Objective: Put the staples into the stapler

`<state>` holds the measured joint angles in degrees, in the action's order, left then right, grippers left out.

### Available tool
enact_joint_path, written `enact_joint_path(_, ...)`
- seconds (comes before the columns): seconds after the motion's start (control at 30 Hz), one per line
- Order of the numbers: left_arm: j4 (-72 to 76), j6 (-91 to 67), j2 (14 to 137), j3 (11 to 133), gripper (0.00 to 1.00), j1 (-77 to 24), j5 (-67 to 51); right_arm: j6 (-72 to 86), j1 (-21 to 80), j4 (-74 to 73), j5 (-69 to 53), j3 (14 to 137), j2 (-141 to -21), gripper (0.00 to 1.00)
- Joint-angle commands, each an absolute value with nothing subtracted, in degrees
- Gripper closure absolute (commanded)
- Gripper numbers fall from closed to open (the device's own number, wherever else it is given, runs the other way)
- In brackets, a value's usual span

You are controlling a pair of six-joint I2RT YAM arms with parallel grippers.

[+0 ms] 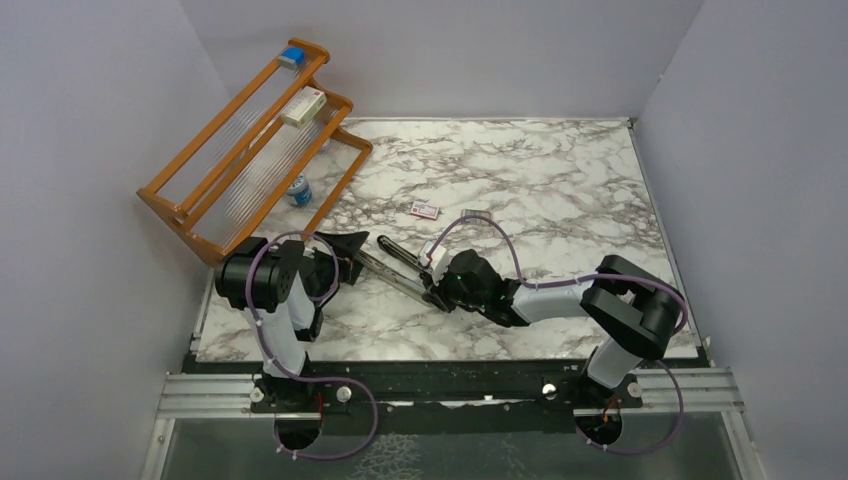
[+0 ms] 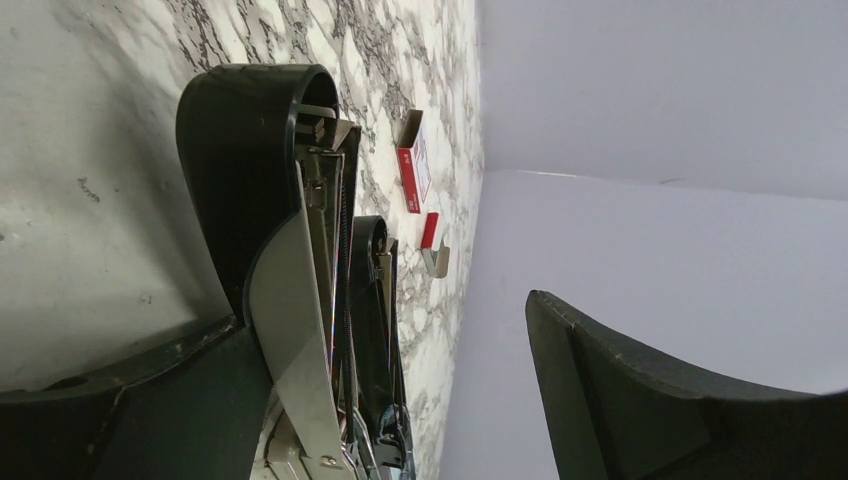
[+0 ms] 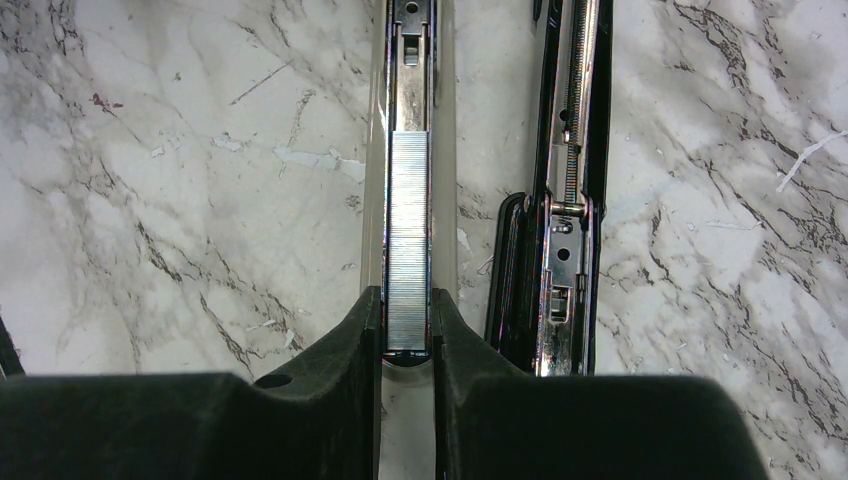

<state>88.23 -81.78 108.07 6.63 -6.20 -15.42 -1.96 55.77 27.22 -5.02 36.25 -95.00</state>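
The grey stapler with a black nose [image 1: 395, 268] lies swung open on the marble table between my two arms. In the right wrist view its silver rail [image 3: 408, 60] runs straight up, and a second, black stapler [image 3: 565, 200] lies open beside it on the right. A strip of silver staples [image 3: 408, 230] sits in the rail. My right gripper [image 3: 408, 320] is shut on the near end of the strip, a finger against each side. My left gripper [image 2: 390, 320] is open wide around the free end of the stapler's swung-back cover [image 2: 330, 250]. The red-and-white staple packet [image 1: 424, 209] and grey tray [image 1: 476, 213] lie beyond the stapler.
A wooden rack [image 1: 250, 150] stands at the back left. It holds a white-and-red box [image 1: 305, 105] and a blue item [image 1: 291, 56], with a small bottle [image 1: 298, 190] under it. Grey walls close the table on three sides.
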Motion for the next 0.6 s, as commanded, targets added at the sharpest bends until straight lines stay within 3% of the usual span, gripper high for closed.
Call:
enact_joint_path(0.0,102.25,-74.1,113.09,3.56,0.06,-5.81,-13.01,-2.57,56.24,23.01,-6.33,36.14,-96.23,0.99)
enact_joint_path(0.23,94.5,-67.7,105.91,5.36,0.07,-5.85,-14.63,-2.69,56.24,22.45,-6.39,36.51,-96.83,0.99)
enact_joint_path(0.57,68.24,-55.13,83.96,8.26,0.04,-6.12,-14.56,-2.17,56.24,23.28,-6.37,36.79,-97.41,0.99)
